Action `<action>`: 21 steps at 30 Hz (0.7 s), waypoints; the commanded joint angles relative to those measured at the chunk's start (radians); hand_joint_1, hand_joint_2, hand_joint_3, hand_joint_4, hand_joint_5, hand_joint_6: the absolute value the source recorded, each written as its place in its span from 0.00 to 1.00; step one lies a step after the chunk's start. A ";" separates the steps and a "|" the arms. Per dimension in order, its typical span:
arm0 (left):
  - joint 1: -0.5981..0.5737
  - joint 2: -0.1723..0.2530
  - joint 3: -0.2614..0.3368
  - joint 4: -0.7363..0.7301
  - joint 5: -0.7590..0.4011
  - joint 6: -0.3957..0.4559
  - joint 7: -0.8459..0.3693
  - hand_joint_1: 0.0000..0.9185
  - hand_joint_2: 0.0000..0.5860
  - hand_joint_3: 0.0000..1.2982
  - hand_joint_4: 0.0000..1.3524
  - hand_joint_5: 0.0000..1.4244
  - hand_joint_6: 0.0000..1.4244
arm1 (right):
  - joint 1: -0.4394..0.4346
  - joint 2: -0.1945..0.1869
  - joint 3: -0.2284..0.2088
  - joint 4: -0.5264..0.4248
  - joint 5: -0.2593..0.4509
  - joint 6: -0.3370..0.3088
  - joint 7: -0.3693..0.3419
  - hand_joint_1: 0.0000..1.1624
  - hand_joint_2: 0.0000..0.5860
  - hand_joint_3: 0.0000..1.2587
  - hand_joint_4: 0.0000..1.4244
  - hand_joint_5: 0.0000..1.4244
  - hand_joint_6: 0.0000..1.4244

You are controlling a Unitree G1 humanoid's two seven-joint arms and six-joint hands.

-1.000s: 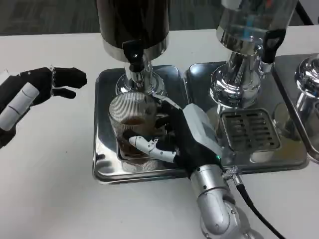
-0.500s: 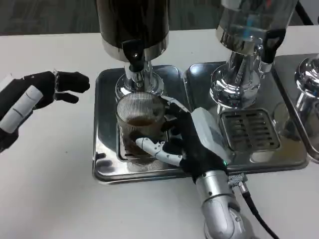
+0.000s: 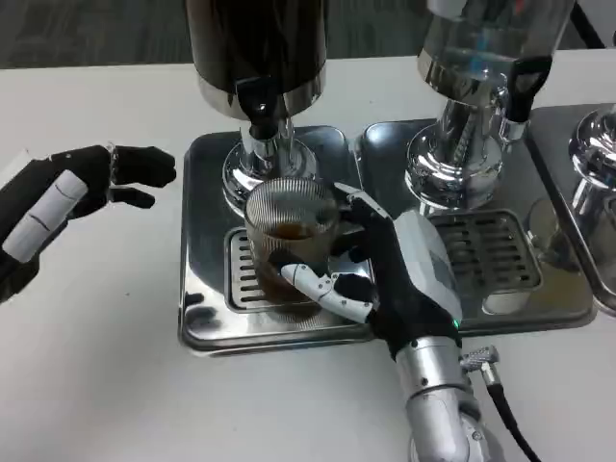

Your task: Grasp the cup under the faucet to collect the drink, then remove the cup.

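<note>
Gripping the ribbed clear cup (image 3: 289,236) at mid-wall with the right hand (image 3: 385,279), on the drip tray (image 3: 207,289) below the dark dispenser's faucet (image 3: 262,120). Rigid, probably slick, partly filled: keep upright, squeeze evenly. Left hand (image 3: 87,188) released, apart over the counter (image 3: 96,385).

Over the last second my right hand (image 3: 385,274) has carried the cup (image 3: 291,241) toward two o'clock on the drip tray (image 3: 207,322), more of the slotted grate (image 3: 246,279) now showing at its nine o'clock side. My left hand (image 3: 72,188) has barely moved.
</note>
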 commanded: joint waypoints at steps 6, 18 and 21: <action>-0.007 -0.013 -0.016 0.004 0.012 0.003 0.002 0.00 0.25 0.33 0.27 0.21 0.27 | 0.023 0.006 -0.011 -0.090 -0.012 -0.021 -0.037 0.53 0.44 0.33 0.38 0.39 0.38; -0.012 -0.017 -0.023 0.008 0.010 0.003 0.007 0.00 0.25 0.33 0.27 0.21 0.27 | 0.047 0.005 -0.017 -0.103 -0.015 -0.004 -0.030 0.53 0.45 0.33 0.39 0.39 0.38; -0.009 -0.018 -0.025 0.007 0.010 0.002 0.007 0.00 0.24 0.33 0.27 0.21 0.27 | 0.049 0.006 -0.020 -0.102 -0.014 -0.016 -0.042 0.54 0.45 0.34 0.39 0.40 0.39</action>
